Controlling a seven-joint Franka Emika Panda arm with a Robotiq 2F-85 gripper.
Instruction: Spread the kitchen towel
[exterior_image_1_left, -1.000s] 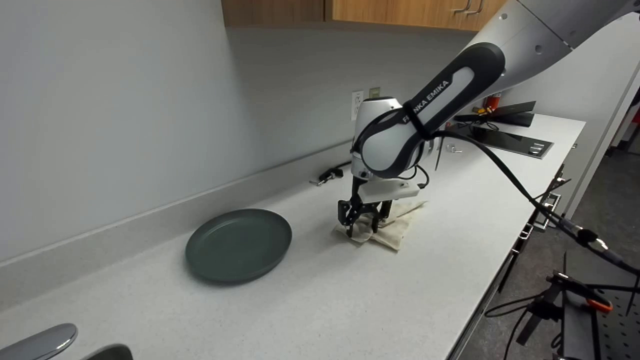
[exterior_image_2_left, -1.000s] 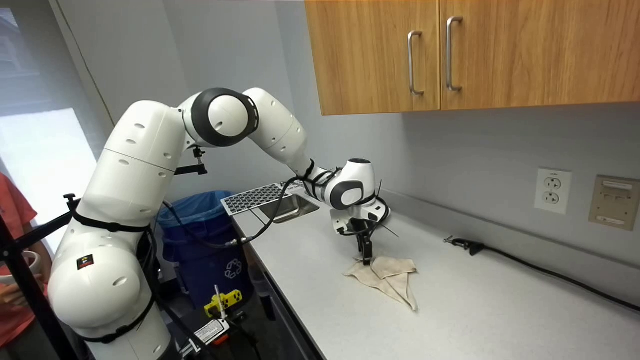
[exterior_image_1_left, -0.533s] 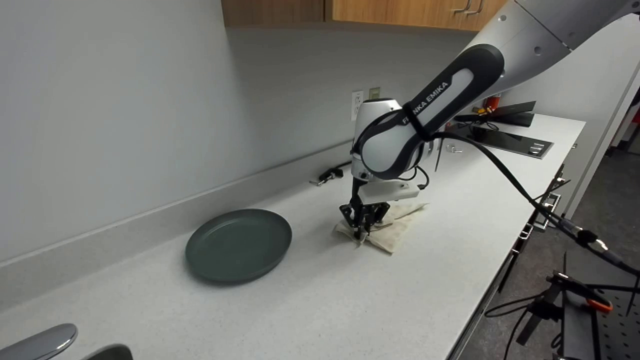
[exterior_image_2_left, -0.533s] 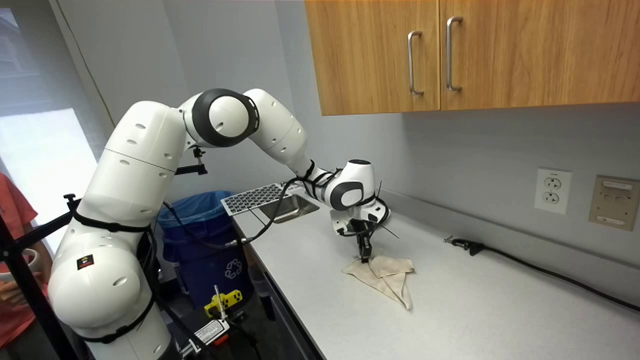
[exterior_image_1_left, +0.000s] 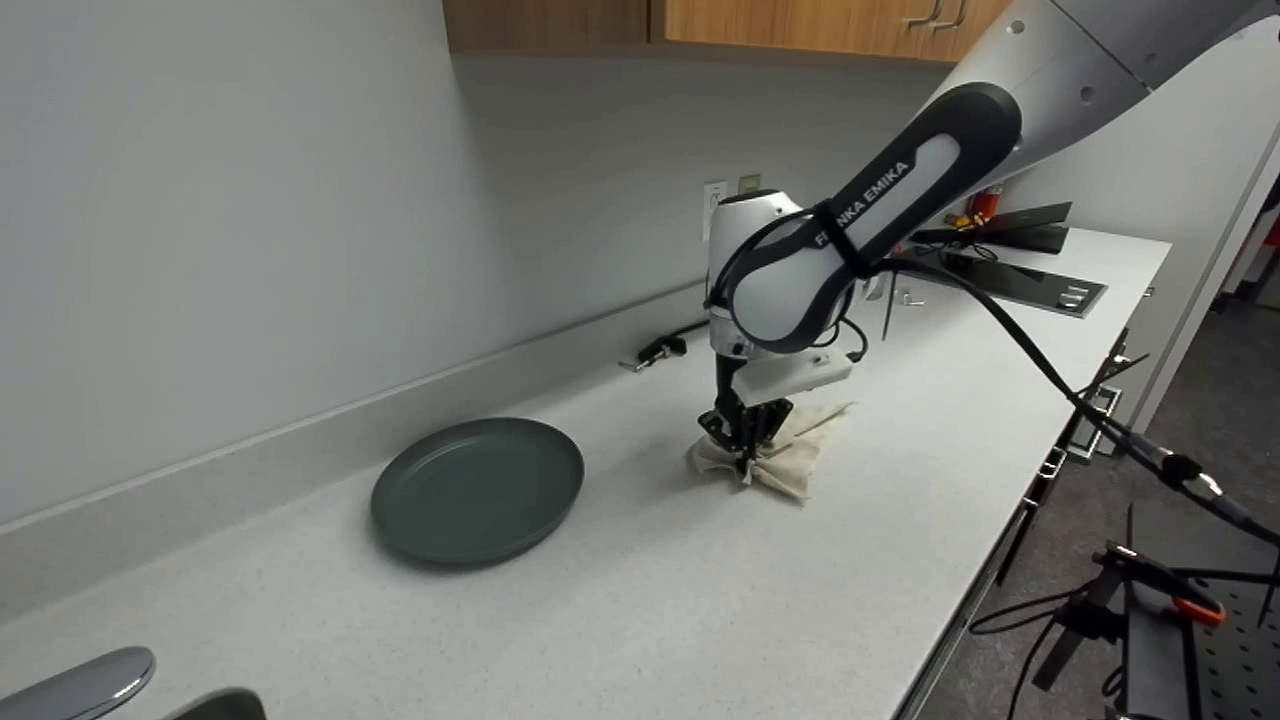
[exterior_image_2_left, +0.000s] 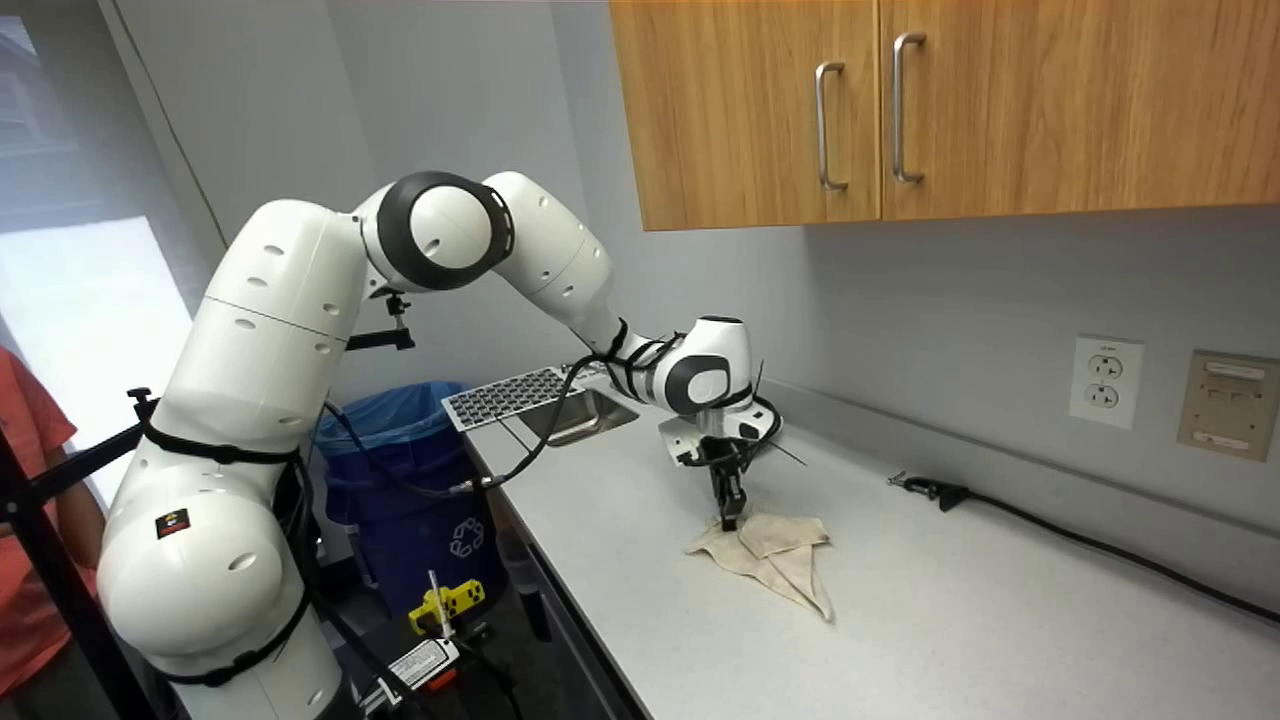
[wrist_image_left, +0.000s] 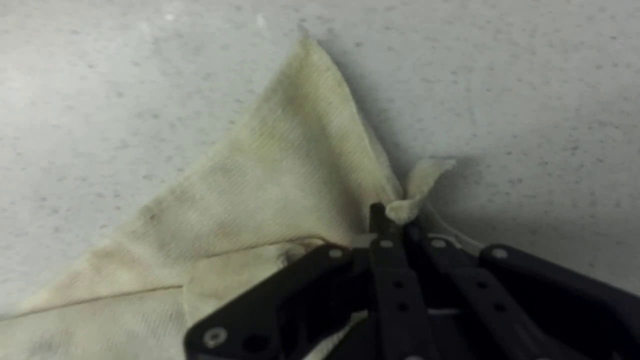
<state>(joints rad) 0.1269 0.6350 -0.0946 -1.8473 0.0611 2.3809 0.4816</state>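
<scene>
One tool (wrist_image_left: 396, 224) pinching edge of one folded kitchen towel (wrist_image_left: 280, 170) on one counter (exterior_image_1_left: 640, 610); one dark plate (exterior_image_1_left: 478, 492), apart.

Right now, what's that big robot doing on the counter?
A Franka robot arm is handling a beige kitchen towel that lies on the white countertop. Its claw points down and pinches a small bit of the towel's edge. The towel isn't spread flat yet: it is wrinkled, with part of it folded over. A round, dark green plate sits apart from it on the same countertop, and the claw isn't touching that.
</scene>
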